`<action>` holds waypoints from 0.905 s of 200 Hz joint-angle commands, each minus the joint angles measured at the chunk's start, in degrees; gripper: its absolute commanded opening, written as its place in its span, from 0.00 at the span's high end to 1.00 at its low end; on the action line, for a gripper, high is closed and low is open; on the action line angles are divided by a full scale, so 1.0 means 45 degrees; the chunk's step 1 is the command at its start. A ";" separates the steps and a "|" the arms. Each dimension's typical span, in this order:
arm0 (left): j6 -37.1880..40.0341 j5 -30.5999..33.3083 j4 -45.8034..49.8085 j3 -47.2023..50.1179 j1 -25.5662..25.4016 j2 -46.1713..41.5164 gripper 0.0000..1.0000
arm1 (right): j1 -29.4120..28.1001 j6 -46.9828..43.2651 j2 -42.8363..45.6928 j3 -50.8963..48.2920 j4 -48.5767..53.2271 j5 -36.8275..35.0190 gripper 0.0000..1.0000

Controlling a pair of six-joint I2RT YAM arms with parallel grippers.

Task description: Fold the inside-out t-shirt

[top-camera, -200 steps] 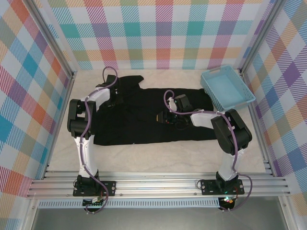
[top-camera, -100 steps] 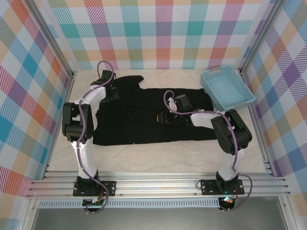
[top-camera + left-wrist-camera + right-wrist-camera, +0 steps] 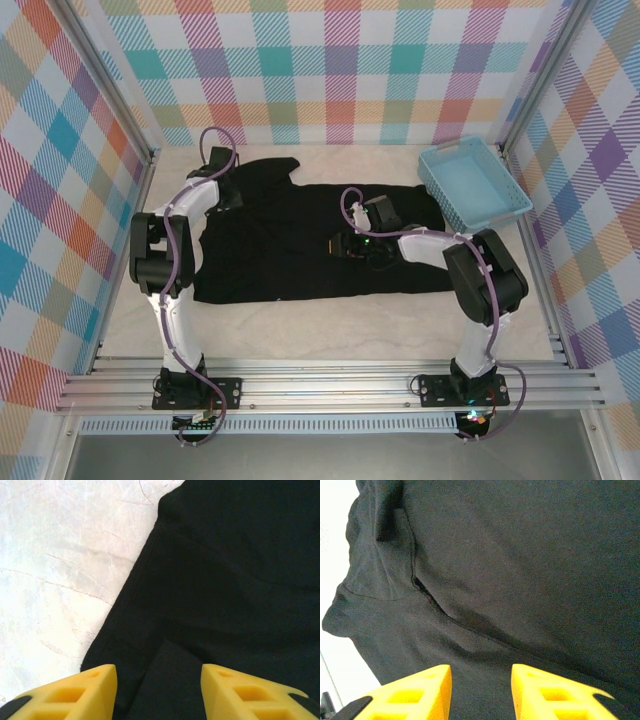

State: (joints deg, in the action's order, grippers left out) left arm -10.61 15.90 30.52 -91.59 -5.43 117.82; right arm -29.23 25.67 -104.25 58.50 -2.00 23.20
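The black short-sleeved soft cloth t-shirt lay spread almost flat on the cream table, its long side running left to right. One sleeve stuck out toward the far left corner. A light blue plastic basket stood at the far right, just beside the cloth's right edge.

The left end effector hung over the sleeve region. In its wrist view the left end effector had its yellow fingers spread, with the garment's edge and a small turned-up flap of cloth below the gap, and nothing pinched. The right end effector sat low over the middle of the t-shirt. Up close, the right end effector had its fingers parted, with cloth and a seam beyond them and no clear pinch.

The step in hand looked like choosing grips before the first fold. To do it well, the left arm should probably take the cloth right at the edge near the sleeve seam, catching both layers. The right arm would need a matching hold on the same side, so the fold line ran straight. Lifting only a little and keeping the fabric taut between the two holds should prevent bunching. The slack at the sleeve and the wrinkle by the seam would be worth smoothing first.

No brand, care tag or lettering could be read on the cloth, the basket or the fingers.
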 commanded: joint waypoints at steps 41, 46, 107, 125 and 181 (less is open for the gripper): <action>0.0857 -0.1925 -0.0308 -0.2835 0.0415 0.1799 0.37 | -0.0009 -0.2633 0.1677 0.1147 0.2944 -0.4385 0.57; 0.0971 -0.2241 -0.0256 -0.3282 0.0491 0.2159 0.37 | -0.0005 -0.2653 0.1683 0.1169 0.3001 -0.4427 0.57; 0.2442 -0.3991 0.2720 -1.1715 0.0680 0.7276 0.24 | -0.0008 -0.2273 0.1531 0.1139 0.3041 -0.3815 0.57; 0.2791 -0.3960 0.3245 -1.3768 0.0714 0.8577 0.22 | 0.0002 -0.2047 0.1429 0.1141 0.2910 -0.3490 0.56; 0.3457 -0.4688 0.2416 -1.4405 0.0816 0.9778 0.21 | -0.0013 -0.1567 0.1117 0.1214 0.2684 -0.2843 0.56</action>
State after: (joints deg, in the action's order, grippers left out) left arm 2.20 -2.39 40.38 -153.16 -2.68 159.46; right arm -29.23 17.28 -98.24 63.11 10.39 8.23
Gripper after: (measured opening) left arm 0.797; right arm 0.436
